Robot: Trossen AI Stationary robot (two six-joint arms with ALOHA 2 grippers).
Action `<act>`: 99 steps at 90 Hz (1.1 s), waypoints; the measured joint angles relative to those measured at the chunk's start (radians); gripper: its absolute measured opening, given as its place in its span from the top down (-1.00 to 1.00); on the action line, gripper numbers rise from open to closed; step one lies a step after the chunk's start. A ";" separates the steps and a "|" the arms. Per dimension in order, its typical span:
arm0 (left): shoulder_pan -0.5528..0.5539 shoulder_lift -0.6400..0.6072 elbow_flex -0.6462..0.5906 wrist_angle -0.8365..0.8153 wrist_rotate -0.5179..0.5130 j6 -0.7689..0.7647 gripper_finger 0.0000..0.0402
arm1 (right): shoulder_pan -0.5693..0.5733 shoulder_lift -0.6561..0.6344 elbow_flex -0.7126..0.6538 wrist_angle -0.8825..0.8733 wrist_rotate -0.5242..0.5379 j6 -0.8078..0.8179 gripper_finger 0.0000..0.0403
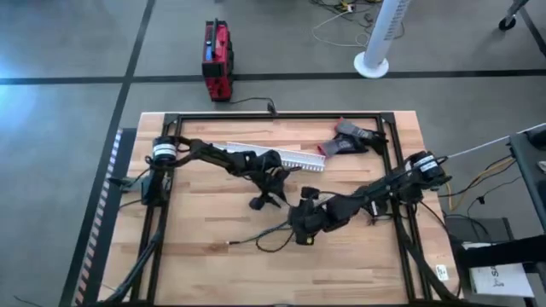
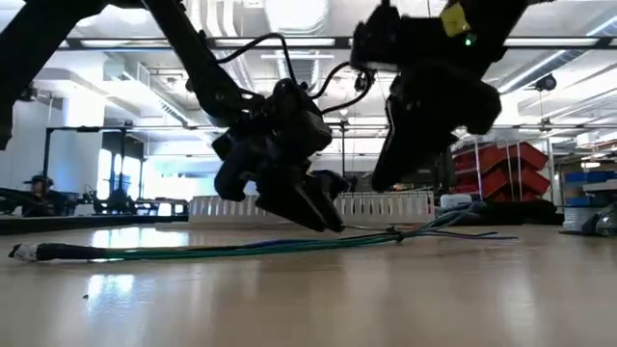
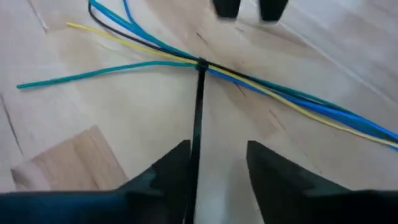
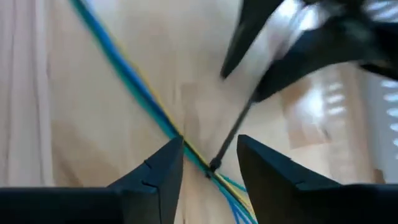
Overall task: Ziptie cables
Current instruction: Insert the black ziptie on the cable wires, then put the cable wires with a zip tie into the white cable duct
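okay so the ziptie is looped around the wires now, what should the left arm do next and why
Probably close the left pincer on the ziptie tail and pull it back to cinch the loop. The strip already wraps the cables and its tail runs between the open fingers, against one of them. The right pincer, also open, hovers above the cables at the loop.

One camera hangs high up and looks straight down on the whole table (image 1: pixel 213 222), with some floor around it. One sits low, right at the table top, and looks flat across the wood into the room behind. Two small cameras ride on the arms, very close to the wood. The one on the left arm looks past the left claw (image 3: pixel 217 168). The one on the right arm looks past the right claw (image 4: pixel 208 162). All four views share one spot: the cables (image 3: pixel 261 84) with the ziptie (image 3: pixel 199 106) looped on them.
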 joint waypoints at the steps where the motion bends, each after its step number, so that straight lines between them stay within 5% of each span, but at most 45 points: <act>1: 0.000 -0.002 0.000 0.000 0.000 0.000 0.23 | -0.007 0.000 0.000 -0.005 -0.018 -0.009 0.32; 9: 0.000 -0.026 -0.003 -0.042 -0.002 0.007 0.16 | -0.060 0.008 -0.003 -0.053 -0.144 -0.076 0.37; 24: 0.003 -0.091 -0.013 -0.180 -0.055 0.081 0.17 | -0.122 0.009 -0.006 -0.101 -0.166 -0.203 0.51; 62: 0.128 -0.231 -0.115 -0.063 -0.052 0.027 0.36 | -0.189 0.085 -0.003 -0.088 -0.325 -0.421 0.52; 99: 0.194 -0.275 -0.122 -0.002 -0.322 -0.033 0.11 | -0.186 0.080 0.032 -0.136 -0.355 -0.380 0.51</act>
